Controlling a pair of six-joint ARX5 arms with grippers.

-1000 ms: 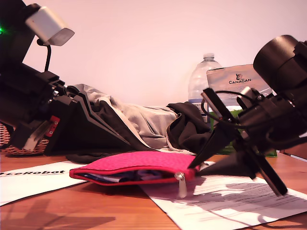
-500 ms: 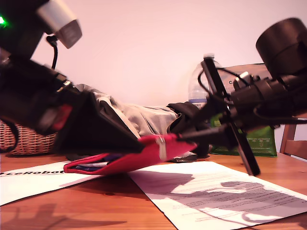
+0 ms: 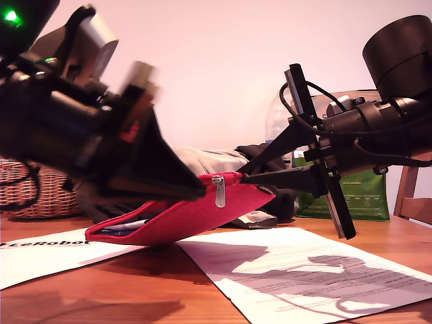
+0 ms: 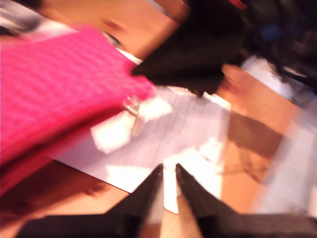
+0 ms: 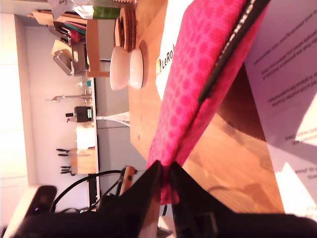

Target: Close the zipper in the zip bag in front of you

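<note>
The red-pink zip bag (image 3: 189, 219) hangs tilted, its low end resting on the table at the exterior view's left. My second gripper (image 3: 260, 179) is shut on the raised corner (image 5: 166, 183). The zipper (image 5: 230, 47) runs along the bag's edge, and it still gapes near the low end. Its silver pull tab (image 3: 219, 191) dangles close to the raised end. My first gripper (image 3: 201, 192), blurred, has its tips right beside the tab. In the first wrist view its fingers (image 4: 168, 171) are nearly together with nothing between them, a short way from the pull tab (image 4: 132, 111).
Printed paper sheets (image 3: 304, 277) and a LeRobot sheet (image 3: 40, 253) lie on the wooden table. Behind are a wicker basket (image 3: 40, 192), a pile of clothes (image 3: 216, 165), a water bottle (image 3: 275, 121), a green pouch (image 3: 368, 196) and a chair (image 3: 405, 189).
My second gripper lifted the bag's corner off the table, tilting the bag. My first arm swung toward the exterior view's right, up to the pull tab.
</note>
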